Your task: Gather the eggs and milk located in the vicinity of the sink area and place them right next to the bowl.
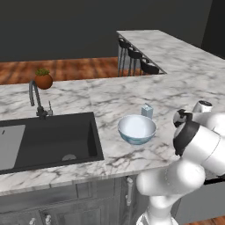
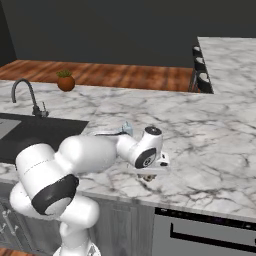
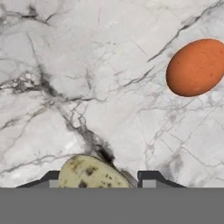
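In the hand view a pale speckled egg (image 3: 89, 174) sits between my two dark fingertips (image 3: 151, 177), and my gripper (image 3: 99, 177) is shut on it, close above the marble. An orange-brown egg (image 3: 197, 68) lies on the counter, apart from it at the upper right of that view. The pale blue bowl (image 1: 136, 128) stands on the counter right of the black sink (image 1: 48, 140). The milk carton (image 1: 147, 111) stands upright just behind the bowl, and its top (image 2: 127, 128) peeks over my arm. My gripper (image 2: 149, 176) points down near the counter's front edge.
A dark curved faucet (image 1: 35, 97) stands behind the sink, and a terracotta plant pot (image 1: 43, 79) sits further back. Black bar stools (image 1: 136, 57) line the far counter. The marble counter (image 2: 210, 140) stretches to the right of my hand.
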Robot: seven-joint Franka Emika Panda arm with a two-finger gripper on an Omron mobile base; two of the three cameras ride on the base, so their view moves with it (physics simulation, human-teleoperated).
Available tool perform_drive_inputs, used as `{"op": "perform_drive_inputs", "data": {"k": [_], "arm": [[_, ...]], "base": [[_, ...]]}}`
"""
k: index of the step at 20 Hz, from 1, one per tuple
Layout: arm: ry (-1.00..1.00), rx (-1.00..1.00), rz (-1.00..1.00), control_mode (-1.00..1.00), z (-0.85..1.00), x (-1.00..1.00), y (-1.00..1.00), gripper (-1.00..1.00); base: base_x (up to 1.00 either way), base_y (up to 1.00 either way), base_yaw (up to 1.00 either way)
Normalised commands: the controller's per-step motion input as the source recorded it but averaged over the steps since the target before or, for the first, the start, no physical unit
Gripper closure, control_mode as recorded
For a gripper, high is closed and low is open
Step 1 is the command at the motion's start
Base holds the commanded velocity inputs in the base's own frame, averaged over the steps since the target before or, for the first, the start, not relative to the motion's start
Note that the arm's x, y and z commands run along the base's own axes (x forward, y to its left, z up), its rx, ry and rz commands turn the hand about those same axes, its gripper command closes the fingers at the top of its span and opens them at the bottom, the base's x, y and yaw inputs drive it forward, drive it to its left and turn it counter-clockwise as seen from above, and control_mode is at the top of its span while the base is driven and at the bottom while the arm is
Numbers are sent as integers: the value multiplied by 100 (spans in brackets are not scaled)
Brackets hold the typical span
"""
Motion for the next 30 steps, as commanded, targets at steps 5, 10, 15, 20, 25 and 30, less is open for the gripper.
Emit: {"op": "perform_drive_inputs", "data": {"k": [5,10,15,20,25,30], "arm": [[-3,-3,0,-100,14,-7,53,100],[-5,-7,0,-100,0,-6,52,100],[-12,-3,0,-100,0,0,24,100],[-15,0,0,-100,0,0,11,100],[-7,0,0,-100,0,6,9,100],[0,0,1,-100,2,0,11,100]], "base": [[0,0,0],[0,0,0],[0,0,0],[0,0,0],[0,0,0],[0,0,0]]}}
